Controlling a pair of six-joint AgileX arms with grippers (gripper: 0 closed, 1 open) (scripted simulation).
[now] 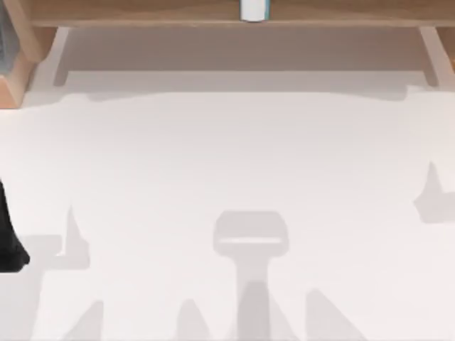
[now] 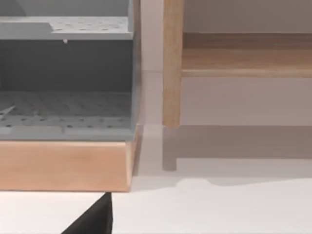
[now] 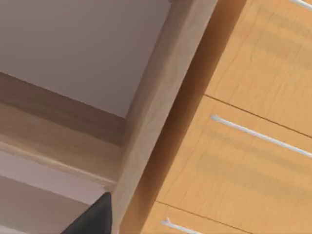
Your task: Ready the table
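The table (image 1: 227, 156) lies beneath and ahead of both my arms, a broad, flat, matte white top with no markings, its long axis running side to side along the wooden shelf frame (image 1: 142, 13). Neither arm looks nearer any target; I judge nothing is picked out yet. Whether my pincers are wide or narrow I cannot tell. My left arm (image 1: 8, 238) sits at the table's left edge, well short of the frame. A grey perforated rack (image 2: 66, 105) on a light wooden base stands beside the frame's post. Farthest, a white cylinder (image 1: 254, 9) rests on the frame, and smooth wooden drawer fronts (image 3: 253, 146) carry slim metal handles.
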